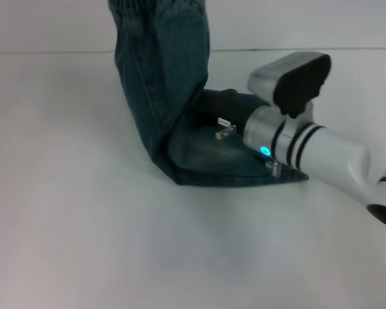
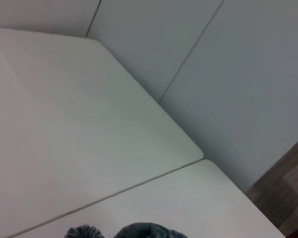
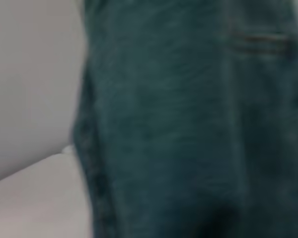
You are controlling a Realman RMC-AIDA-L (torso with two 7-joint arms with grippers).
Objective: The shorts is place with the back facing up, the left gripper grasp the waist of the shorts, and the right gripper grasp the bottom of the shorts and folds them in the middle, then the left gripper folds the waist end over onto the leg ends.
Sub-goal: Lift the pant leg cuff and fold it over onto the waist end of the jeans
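Note:
The blue denim shorts (image 1: 161, 77) rise from the table and run out of the top of the head view, pulled up from above. Their lower part (image 1: 212, 158) lies flat on the table (image 1: 83, 225) in a folded wedge. My left gripper is outside the head view. Its wrist view shows a bunch of denim (image 2: 139, 230) at the picture's edge, high over the table. My right gripper (image 1: 224, 119) reaches in from the right and sits on the flat part of the shorts, beside the raised fabric. Denim (image 3: 188, 124) fills the right wrist view.
The white table spreads out left of and in front of the shorts. Its far edge meets a pale wall (image 1: 51, 26). The left wrist view shows a seam between two tabletops (image 2: 114, 193) and a strip of floor (image 2: 288, 188) beyond the corner.

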